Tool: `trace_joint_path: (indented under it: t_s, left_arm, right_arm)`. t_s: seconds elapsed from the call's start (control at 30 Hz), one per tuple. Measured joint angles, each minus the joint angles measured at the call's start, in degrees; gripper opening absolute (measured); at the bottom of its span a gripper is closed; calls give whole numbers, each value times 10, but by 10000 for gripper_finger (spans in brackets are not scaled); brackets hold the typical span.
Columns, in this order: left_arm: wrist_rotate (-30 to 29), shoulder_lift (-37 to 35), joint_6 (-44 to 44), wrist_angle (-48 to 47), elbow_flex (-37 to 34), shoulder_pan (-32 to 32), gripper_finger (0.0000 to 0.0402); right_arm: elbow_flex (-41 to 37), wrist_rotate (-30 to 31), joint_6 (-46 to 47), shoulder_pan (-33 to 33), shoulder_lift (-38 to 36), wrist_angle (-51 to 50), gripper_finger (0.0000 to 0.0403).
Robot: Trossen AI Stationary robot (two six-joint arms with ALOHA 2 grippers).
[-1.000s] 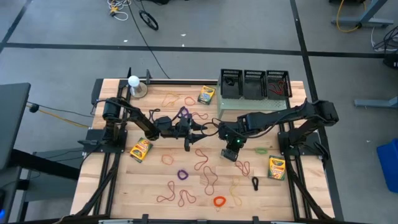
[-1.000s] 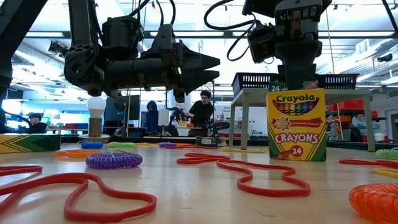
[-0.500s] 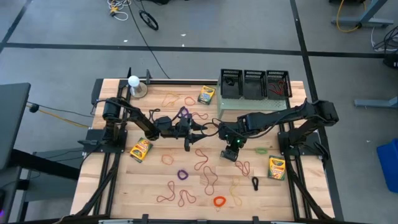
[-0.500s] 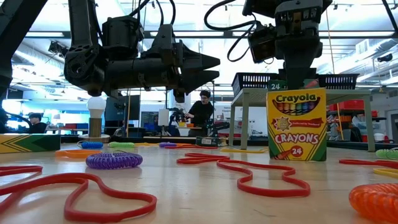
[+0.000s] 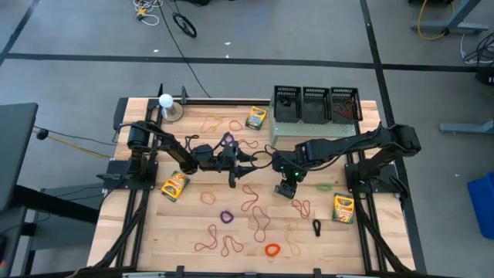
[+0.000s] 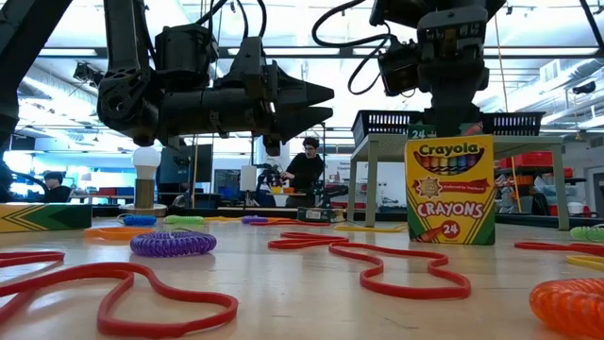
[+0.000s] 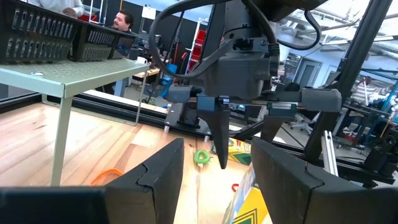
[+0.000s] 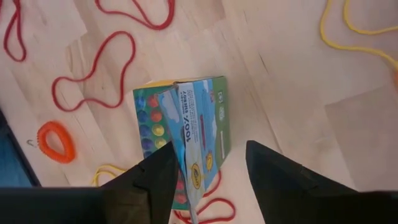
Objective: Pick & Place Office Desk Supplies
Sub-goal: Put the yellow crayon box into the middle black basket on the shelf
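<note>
Standing upright mid-surface (image 5: 193, 232), the crayon box (image 6: 450, 190) is straddled but not gripped by the open right gripper (image 8: 208, 163), the open left gripper (image 5: 251, 160) waits nearby, and a re-grasp or withdrawal is judged next.

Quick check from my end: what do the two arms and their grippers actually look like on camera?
Both arms are dark, near-black jointed links with black cables looping off them. The left gripper ends in two tapered, wedge-shaped dark fingers. The right gripper has similar dark matte fingers and a blocky grey-black wrist housing.
</note>
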Motion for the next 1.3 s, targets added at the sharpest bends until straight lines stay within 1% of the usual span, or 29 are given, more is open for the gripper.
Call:
trace_joint_path:
  t_s: [0.33, 0.4, 0.5, 0.67, 0.8, 0.9, 1.0, 1.1, 1.17, 1.23, 1.3]
  left_arm:
    - [1, 0, -1, 2, 0, 0, 195]
    - [16, 0, -31, 5, 0, 0, 195]
    - [67, 0, -100, -13, 0, 0, 195]
    - [73, 0, -98, -50, 1, -1, 195]
    - [69, 0, -113, -56, 1, -10, 195]
    - [90, 0, -112, -47, 1, -21, 195]
    - [84, 0, -112, -70, 6, -32, 194]
    - [92, 0, -87, -135, 23, -44, 188]
    - [62, 0, -49, -193, 38, -61, 185]
    - [22, 0, 14, -242, 57, -77, 187]
    - [2, 2, 64, -271, 78, -86, 195]
  right_arm:
    - [0, 0, -2, 1, 0, 0, 194]
    - [0, 0, -2, 1, 0, 1, 194]
    - [0, 0, -2, 0, 0, 1, 194]
    - [0, 9, -2, 0, 0, 1, 194]
    - [0, 10, -5, 0, 0, 1, 197]
    - [0, 10, -7, 0, 0, 1, 205]
    - [0, 10, -7, 0, 0, 1, 216]
    - [0, 10, -7, 0, 0, 1, 225]
    - [0, 10, -9, 0, 0, 1, 228]
    - [0, 11, -13, 0, 0, 1, 229]
    - [0, 11, -15, 0, 0, 1, 229]
